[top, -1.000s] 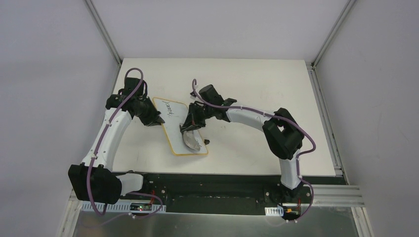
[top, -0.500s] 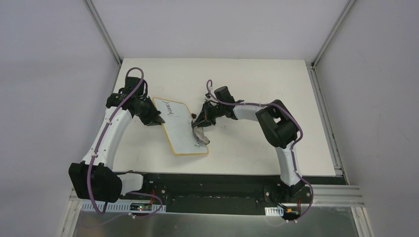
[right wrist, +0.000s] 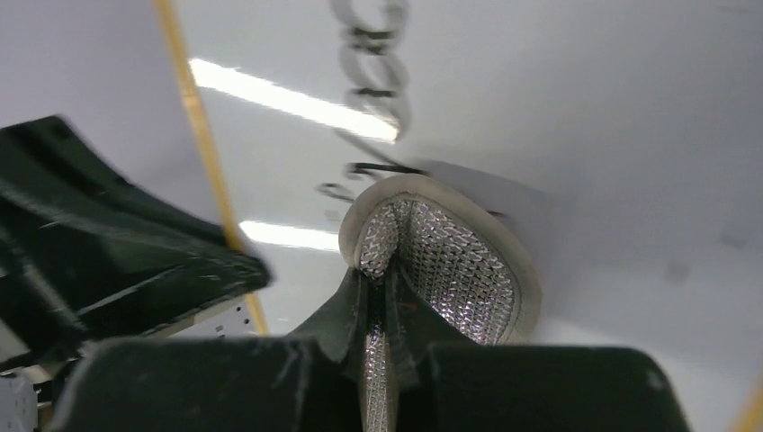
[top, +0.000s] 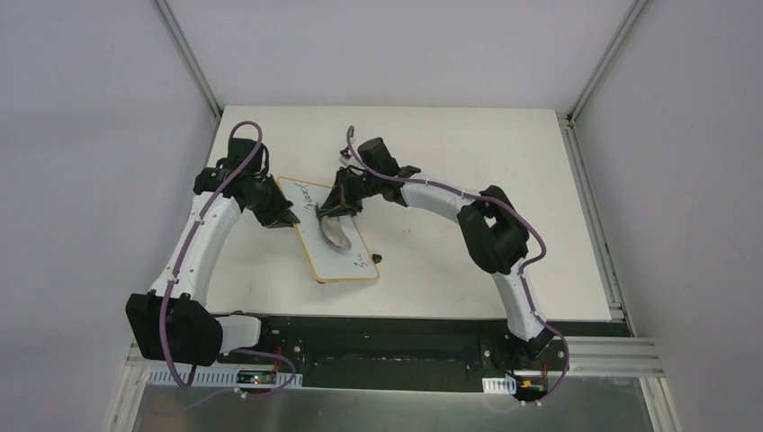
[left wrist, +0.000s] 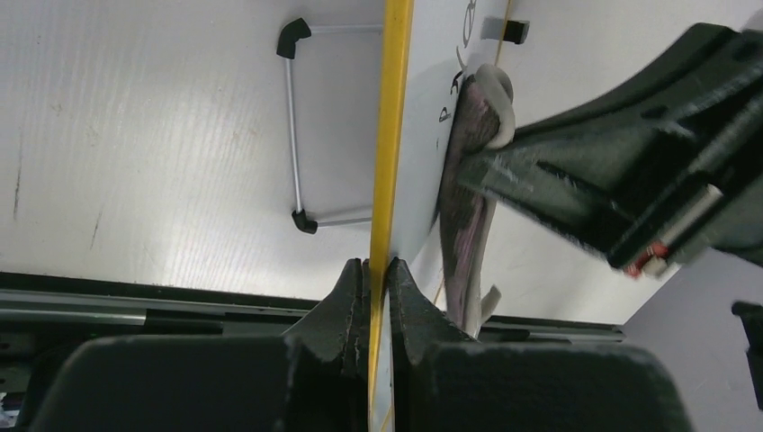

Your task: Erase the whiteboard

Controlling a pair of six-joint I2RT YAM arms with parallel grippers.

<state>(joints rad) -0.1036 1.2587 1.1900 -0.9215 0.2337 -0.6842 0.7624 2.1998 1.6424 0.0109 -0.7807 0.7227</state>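
The whiteboard (top: 346, 256) lies slanted on the table, tan rim, with black handwriting at its far end (top: 309, 200) and a little near its front right corner. My left gripper (top: 286, 219) is shut on the board's left rim (left wrist: 389, 135), its jaws pinching the yellow edge (left wrist: 378, 270). My right gripper (top: 336, 211) is shut on a grey lumpy pad (top: 335, 232) and presses it on the board's far half. In the right wrist view the pad (right wrist: 450, 261) sits just below the writing (right wrist: 369, 63), held between my jaws (right wrist: 378, 288). The pad also shows in the left wrist view (left wrist: 468, 207).
The white table (top: 468, 162) has walls at left, back and right. A black rail (top: 378, 328) runs along the near edge by the arm bases. The board's wire foot (left wrist: 292, 135) shows under its back.
My right gripper swept the pad from the board's near part out to its right edge, then back up onto the far half near the writing. The left gripper kept its hold.
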